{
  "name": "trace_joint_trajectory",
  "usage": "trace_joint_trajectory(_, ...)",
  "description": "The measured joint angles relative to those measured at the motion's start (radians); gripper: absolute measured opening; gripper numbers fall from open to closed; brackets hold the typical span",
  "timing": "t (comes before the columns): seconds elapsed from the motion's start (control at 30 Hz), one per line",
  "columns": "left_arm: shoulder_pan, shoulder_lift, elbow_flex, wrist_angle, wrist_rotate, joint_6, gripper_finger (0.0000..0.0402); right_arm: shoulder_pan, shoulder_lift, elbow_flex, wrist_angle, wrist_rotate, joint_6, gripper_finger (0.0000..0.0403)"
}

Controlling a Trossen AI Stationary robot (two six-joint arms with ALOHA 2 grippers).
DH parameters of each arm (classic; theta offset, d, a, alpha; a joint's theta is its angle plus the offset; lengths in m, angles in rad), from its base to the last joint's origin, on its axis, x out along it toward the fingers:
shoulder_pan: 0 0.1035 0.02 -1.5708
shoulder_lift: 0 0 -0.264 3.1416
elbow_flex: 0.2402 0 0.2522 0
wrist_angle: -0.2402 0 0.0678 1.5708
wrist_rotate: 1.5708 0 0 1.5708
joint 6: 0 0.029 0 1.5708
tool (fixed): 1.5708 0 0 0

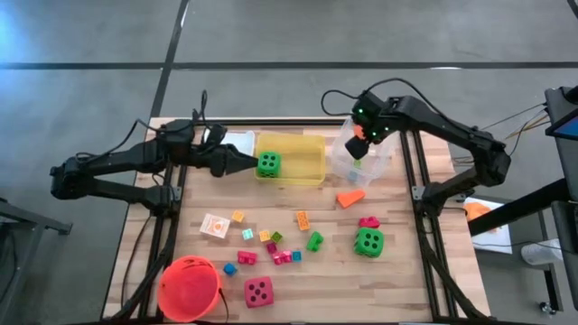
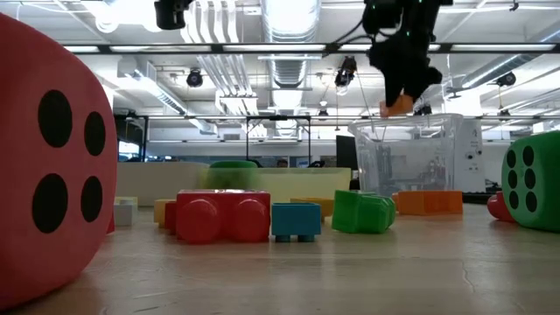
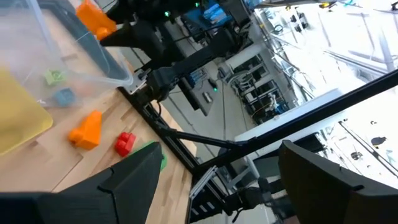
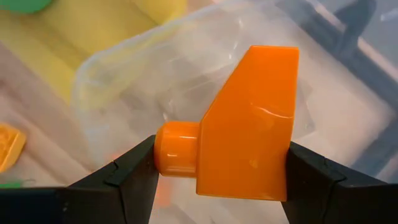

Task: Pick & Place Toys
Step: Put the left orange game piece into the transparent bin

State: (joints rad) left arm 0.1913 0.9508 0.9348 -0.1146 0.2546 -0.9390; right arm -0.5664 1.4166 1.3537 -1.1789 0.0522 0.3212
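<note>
My right gripper (image 1: 358,146) hangs over the clear bin (image 1: 384,164), shut on an orange block (image 4: 249,124) with a round stud. My left gripper (image 1: 250,163) stands open at the left end of the yellow bin (image 1: 302,159), just beside a green die (image 1: 268,163) that lies in that bin. Nothing shows between its fingers (image 3: 134,180) in the left wrist view. On the table lie an orange wedge (image 1: 350,197), a second green die (image 1: 368,241), a pink-red die (image 1: 258,292), a white card (image 1: 214,226) and several small blocks (image 1: 282,255). My right gripper pinches the orange block between its two fingers, one on the round stud (image 4: 171,149) and the other on the opposite flat side (image 4: 283,158). The fingers come steeply from above. The block hangs clear above the clear bin (image 2: 411,166).
An orange-red bucket (image 1: 190,287) stands at the near left corner. A white bin (image 1: 237,143) sits left of the yellow one. Black frame rails (image 1: 415,194) run along the table's sides. Bare wood lies between the bins and the scattered toys.
</note>
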Motion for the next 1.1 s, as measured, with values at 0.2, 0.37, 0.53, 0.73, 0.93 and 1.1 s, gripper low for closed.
trace_joint_trajectory(0.2,0.000,0.000,0.000,-0.006,0.000,0.000,0.0308,-0.081,0.002,-0.116,0.091,-0.001,0.068,0.0255)
trace_joint_trajectory(0.37,0.000,0.000,0.000,-0.008,0.000,0.000,0.0308,-0.112,0.012,-0.195,0.151,-0.002,-0.044,0.0255)
trace_joint_trajectory(0.53,0.000,0.000,0.000,-0.011,0.000,-0.001,0.0308,-0.116,0.038,-0.236,0.187,-0.001,-0.145,0.0255)
trace_joint_trajectory(0.73,0.000,0.000,0.000,-0.011,0.000,-0.003,0.0308,-0.116,0.096,-0.270,0.202,-0.001,-0.137,0.0255)
trace_joint_trajectory(0.93,-0.001,0.000,0.000,-0.011,-0.008,-0.004,0.0308,-0.115,0.139,-0.300,0.228,-0.004,-0.081,0.0255)
trace_joint_trajectory(1.1,-0.001,0.000,0.000,-0.011,-0.010,-0.004,0.0308,-0.115,0.142,-0.333,0.256,-0.007,-0.073,0.0255)
